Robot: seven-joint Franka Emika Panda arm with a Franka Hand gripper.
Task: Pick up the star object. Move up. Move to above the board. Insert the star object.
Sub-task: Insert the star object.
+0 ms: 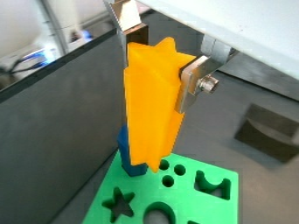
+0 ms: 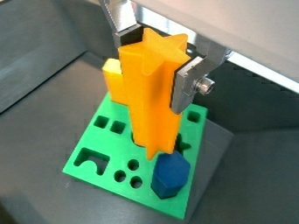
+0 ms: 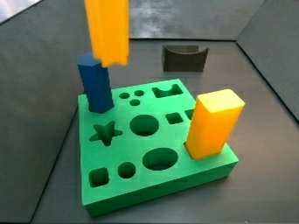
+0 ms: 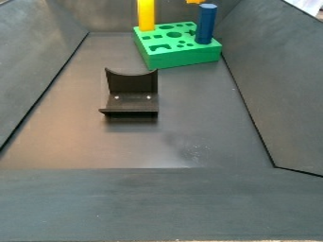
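Note:
My gripper (image 1: 158,66) is shut on the star object (image 1: 152,105), a tall orange ridged peg held upright; both show in both wrist views (gripper (image 2: 156,61), peg (image 2: 152,105)). In a side view the peg (image 3: 107,31) hangs above the green board (image 3: 176,175), its lower end near the top of the blue peg (image 3: 96,83). The gripper itself is out of that frame. The star hole (image 3: 105,133) is open, and it also shows in a wrist view (image 1: 117,206). The board appears far off in a side view (image 4: 177,52).
A thick yellow-orange square block (image 3: 214,122) stands in the board's corner and shows in a wrist view (image 2: 114,83). The blue peg (image 2: 172,171) stands in another corner. The dark fixture (image 4: 128,95) sits on the floor away from the board. Dark walls surround the floor.

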